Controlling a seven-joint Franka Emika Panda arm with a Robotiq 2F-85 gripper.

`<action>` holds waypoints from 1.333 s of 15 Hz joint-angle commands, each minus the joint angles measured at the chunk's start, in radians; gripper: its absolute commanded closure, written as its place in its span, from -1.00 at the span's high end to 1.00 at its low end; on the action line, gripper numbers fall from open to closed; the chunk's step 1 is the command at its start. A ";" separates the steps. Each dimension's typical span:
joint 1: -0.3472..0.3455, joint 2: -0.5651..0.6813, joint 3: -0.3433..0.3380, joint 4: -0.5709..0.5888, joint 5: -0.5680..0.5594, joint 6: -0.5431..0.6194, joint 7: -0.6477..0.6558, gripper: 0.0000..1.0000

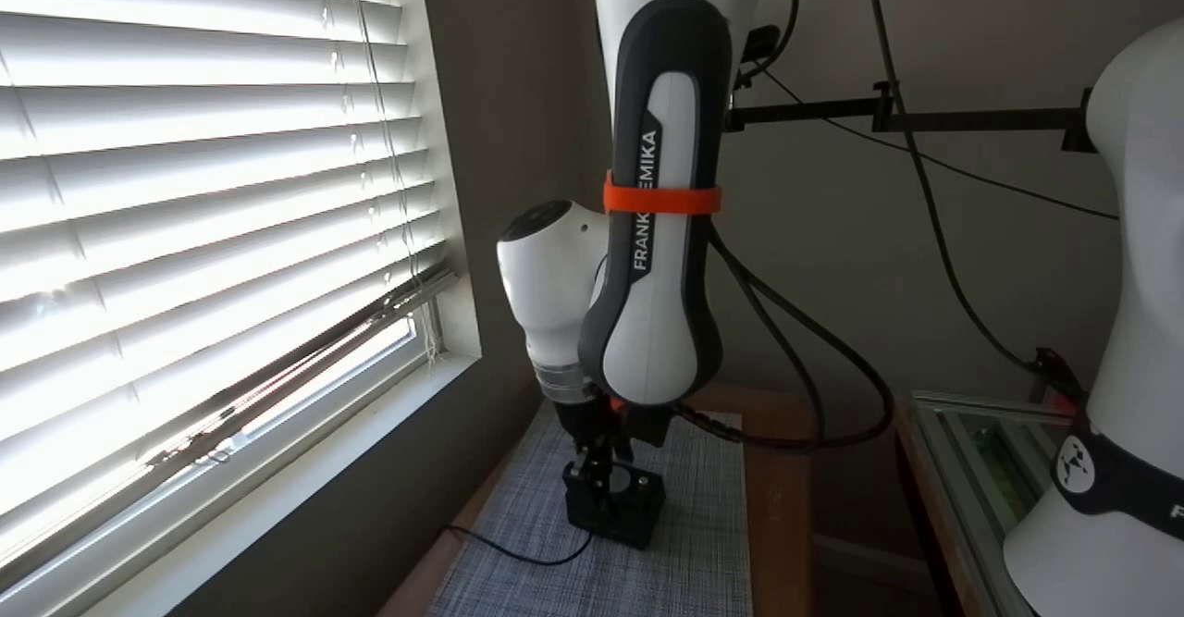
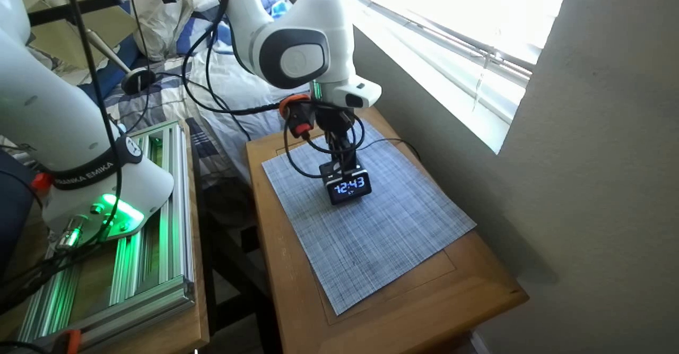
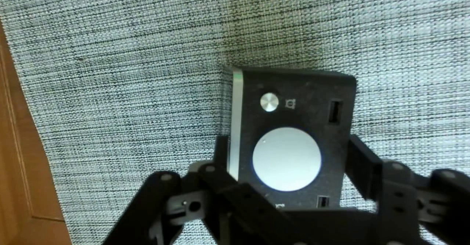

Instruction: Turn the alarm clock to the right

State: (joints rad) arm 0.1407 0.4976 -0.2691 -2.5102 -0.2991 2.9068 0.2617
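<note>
The alarm clock stands upright on a grey woven mat in both exterior views: a small black box with a lit face reading 12:43. In the wrist view its black top shows a round silver dial, a small knob and two ports. The gripper straddles it, one finger against the front edge and one against the back edge. It appears shut on the clock. In both exterior views the gripper points down onto it. The finger ends on the clock's sides are partly hidden. A thin dark cord trails from the clock.
The mat lies on a wooden table. A wall and a window with blinds run close along one side. Cables loop from the arm. A bed and the robot's base frame stand near the table.
</note>
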 commanded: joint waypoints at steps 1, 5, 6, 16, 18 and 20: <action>-0.014 0.036 0.011 0.031 0.032 0.024 -0.055 0.03; -0.019 0.038 0.015 0.036 0.032 0.021 -0.077 0.03; -0.023 0.037 0.019 0.036 0.034 0.018 -0.084 0.03; 0.001 -0.075 -0.009 -0.018 0.040 -0.018 -0.063 1.00; -0.001 -0.126 -0.007 -0.035 0.048 -0.034 -0.053 1.00; 0.009 -0.185 -0.017 -0.057 0.042 -0.051 -0.037 1.00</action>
State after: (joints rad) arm 0.1331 0.4241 -0.2712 -2.5115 -0.2751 2.8955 0.2148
